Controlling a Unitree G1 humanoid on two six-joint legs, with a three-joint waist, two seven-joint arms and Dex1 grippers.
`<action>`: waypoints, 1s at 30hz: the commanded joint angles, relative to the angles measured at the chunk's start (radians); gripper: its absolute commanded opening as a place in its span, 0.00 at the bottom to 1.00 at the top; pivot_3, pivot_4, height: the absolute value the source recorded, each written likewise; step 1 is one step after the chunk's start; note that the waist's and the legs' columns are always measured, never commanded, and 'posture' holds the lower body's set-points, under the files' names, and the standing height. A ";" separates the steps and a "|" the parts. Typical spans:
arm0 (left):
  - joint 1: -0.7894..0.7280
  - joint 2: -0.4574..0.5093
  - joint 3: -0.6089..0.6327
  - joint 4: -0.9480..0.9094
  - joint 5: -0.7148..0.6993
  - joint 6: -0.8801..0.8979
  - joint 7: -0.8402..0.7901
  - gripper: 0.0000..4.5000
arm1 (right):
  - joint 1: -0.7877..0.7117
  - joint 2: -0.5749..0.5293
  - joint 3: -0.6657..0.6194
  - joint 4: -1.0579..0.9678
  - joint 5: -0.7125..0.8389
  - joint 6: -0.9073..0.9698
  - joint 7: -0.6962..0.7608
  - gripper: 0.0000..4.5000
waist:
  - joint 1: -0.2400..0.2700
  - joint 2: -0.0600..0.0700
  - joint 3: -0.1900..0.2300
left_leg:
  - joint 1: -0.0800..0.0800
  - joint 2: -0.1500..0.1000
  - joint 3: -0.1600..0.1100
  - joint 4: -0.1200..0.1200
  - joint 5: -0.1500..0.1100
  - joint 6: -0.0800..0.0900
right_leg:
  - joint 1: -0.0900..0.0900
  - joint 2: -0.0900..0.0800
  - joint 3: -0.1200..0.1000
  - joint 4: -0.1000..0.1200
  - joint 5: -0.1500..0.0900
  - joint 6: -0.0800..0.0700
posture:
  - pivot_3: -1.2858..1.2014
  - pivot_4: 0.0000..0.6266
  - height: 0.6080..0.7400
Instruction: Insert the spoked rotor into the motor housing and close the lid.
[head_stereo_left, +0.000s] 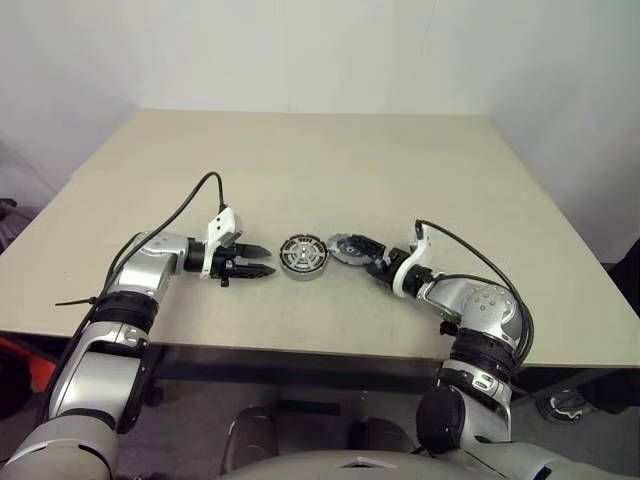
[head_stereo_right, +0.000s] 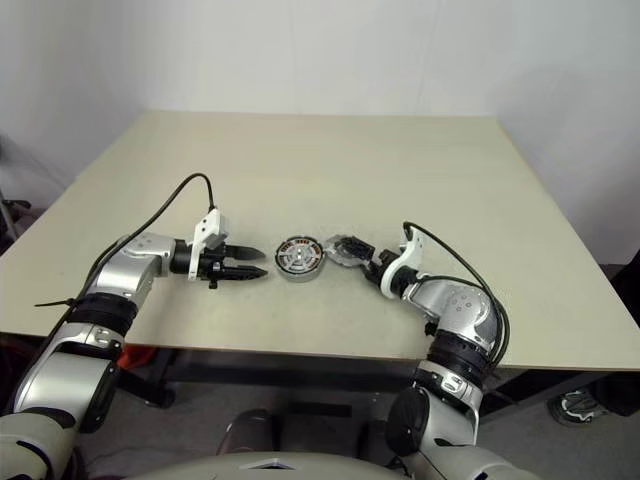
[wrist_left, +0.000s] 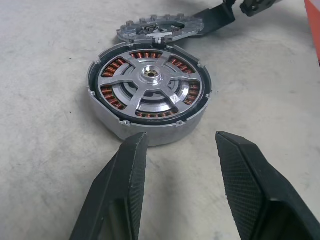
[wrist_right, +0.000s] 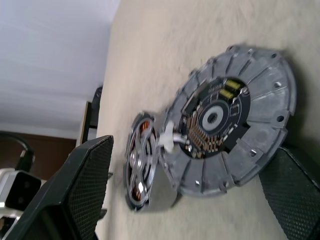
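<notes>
1. Broadly, a beige table (head_stereo_left: 300, 160) carries everything, set against a plain white wall (head_stereo_left: 300, 50).
2. Reaching in from the left side, the left gripper (head_stereo_left: 262, 261) lies low over the table and points at the motor housing; its two black fingers (wrist_left: 120, 195) stand partly apart with nothing between them, their tips just short of the housing's wall.
3. Coming from the right side, the right gripper (head_stereo_left: 362, 256) points toward the middle of the table with its fingers (wrist_right: 80, 190) spread wide on either side of the lid. One fingertip sits at the lid's rim in the right wrist view, but whether the fingers press on it I cannot tell.
4. Near the table's front edge, between the two grippers, the motor housing (head_stereo_left: 303, 256) rests flat on the table, open side up.
5. Just beside the housing on its right, the lid (head_stereo_left: 347, 247) is tilted, with its ribbed face, bearing a dark circuit ring, turned toward the right gripper; its edge nearest the housing is close to the housing's rim.
6. Inside the housing, the spoked rotor (wrist_left: 150, 85) already sits, silver spokes up and copper windings (wrist_left: 116, 67) showing through the gaps.
</notes>
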 joint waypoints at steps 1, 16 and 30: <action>-0.010 0.010 0.012 -0.029 -0.004 -0.003 0.008 0.51 | -0.036 -0.017 0.046 0.016 0.037 -0.060 0.007 1.00 | 0.000 0.000 0.000 | 0.000 0.000 0.000 0.000 0.000 0.000 | 0.000 0.000 0.000 0.000 0.000 0.000 | 0.52 0.00 1.00; -0.006 0.015 0.018 -0.037 -0.007 0.004 0.023 0.51 | -0.127 -0.002 0.171 -0.017 0.170 -0.112 0.005 1.00 | -0.001 0.000 0.000 | -0.004 0.000 0.000 -0.001 -0.005 0.008 | -0.003 0.000 -0.002 0.001 0.003 -0.010 | 0.52 0.00 1.00; -0.006 0.023 0.027 -0.035 -0.014 0.003 0.029 0.51 | -0.115 -0.019 0.378 -0.083 0.180 -0.166 0.015 1.00 | -0.002 0.000 0.000 | -0.005 0.000 0.000 -0.001 -0.006 0.010 | -0.003 0.000 -0.002 -0.001 0.003 -0.009 | 0.52 0.00 1.00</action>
